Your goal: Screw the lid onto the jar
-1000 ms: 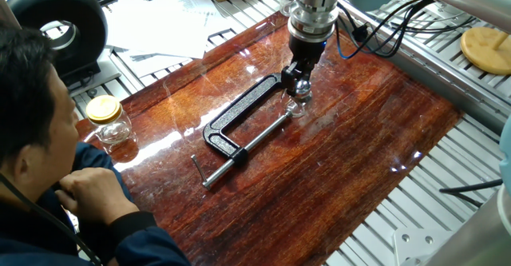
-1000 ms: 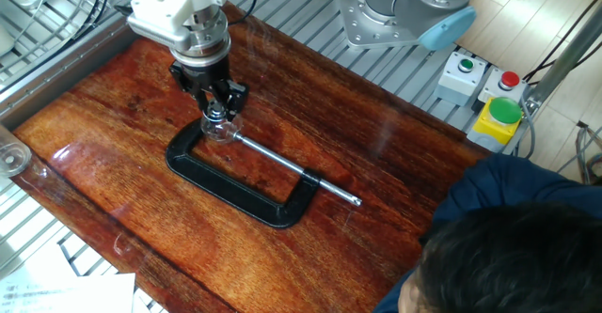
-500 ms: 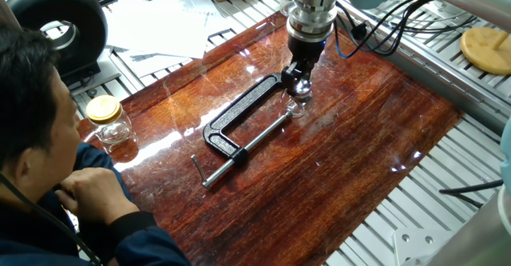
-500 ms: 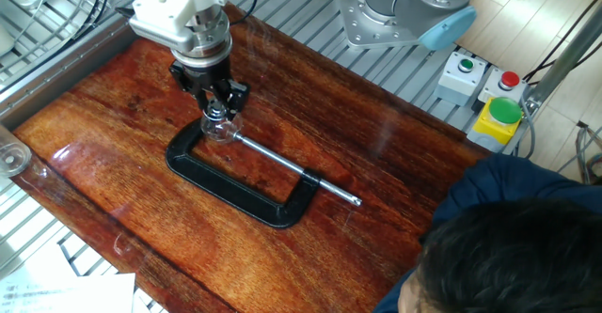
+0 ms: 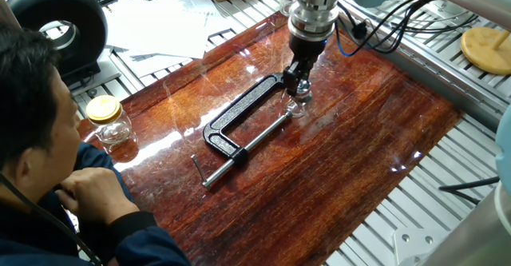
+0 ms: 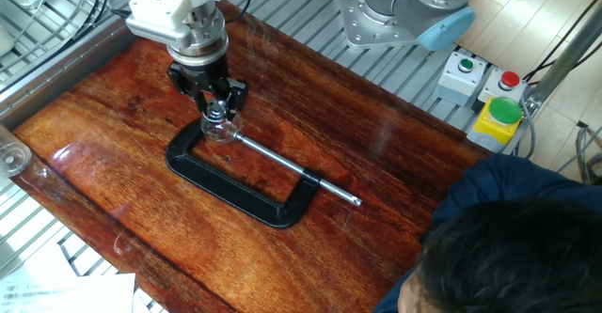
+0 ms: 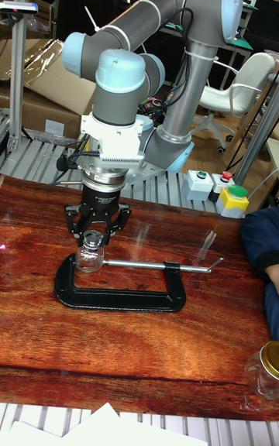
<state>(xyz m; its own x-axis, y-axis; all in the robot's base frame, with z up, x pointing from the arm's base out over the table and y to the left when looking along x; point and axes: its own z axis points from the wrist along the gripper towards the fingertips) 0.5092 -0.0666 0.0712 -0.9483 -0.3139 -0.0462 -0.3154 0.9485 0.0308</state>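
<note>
On the wooden table (image 6: 395, 191), the hand (image 7: 94, 238) grips the lid (image 7: 94, 239) atop the jar (image 7: 90, 258).

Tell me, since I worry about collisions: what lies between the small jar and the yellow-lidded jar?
In one fixed view, the black clamp lies between the small jar and the yellow-lidded jar; the rest is bare wood.

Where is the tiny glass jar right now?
The tiny jar stands on the wooden table, gripped inside the black clamp at its screw end. The gripper is right on top of it, in the tall view's left half.
</note>
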